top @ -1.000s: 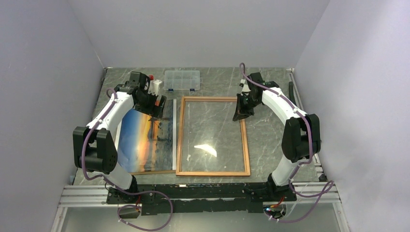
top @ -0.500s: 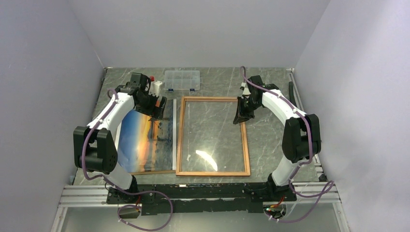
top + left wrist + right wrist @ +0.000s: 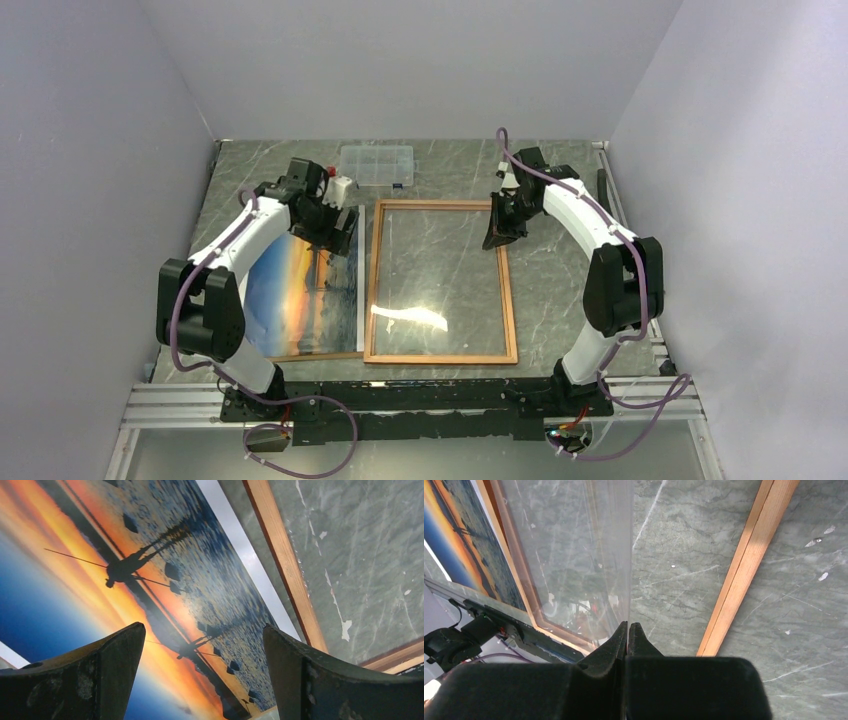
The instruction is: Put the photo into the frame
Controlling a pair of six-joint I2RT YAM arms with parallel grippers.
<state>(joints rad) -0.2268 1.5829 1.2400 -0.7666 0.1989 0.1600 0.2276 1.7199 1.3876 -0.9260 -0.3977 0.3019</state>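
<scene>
Near edge: the photo [image 3: 300,290] lies picture side up on the table [image 3: 560,290], left of the frame [image 3: 440,357] and just beside its left rail. It has not moved in the last second. A thin brown strip shows under its near edge, probably the backing board [image 3: 320,356].

Mid-table: the glare on the pane [image 3: 440,270] has widened from a small patch to a band reaching the left rail. I take that to mean the glass has tilted a little. The frame's rails look unmoved.

Far end, right side: the right gripper [image 3: 497,238] has held its spot at the far end of the right rail. In its wrist view the fingers are pressed together on the edge of the pane, which runs up from the tips well clear of the wooden rail [image 3: 749,565], so the glass is held raised on that side.

Far end, left side — the main change: the left gripper [image 3: 342,228] has swung right, from the photo's far edge toward its far right corner beside the frame. Its fingers are spread and hover over the print [image 3: 150,595], gripping nothing.

Reading: the opening is being held ready; the photo is not yet gripped — picking it up looks next.

Beyond: a clear compartment box [image 3: 376,165], untouched.
</scene>
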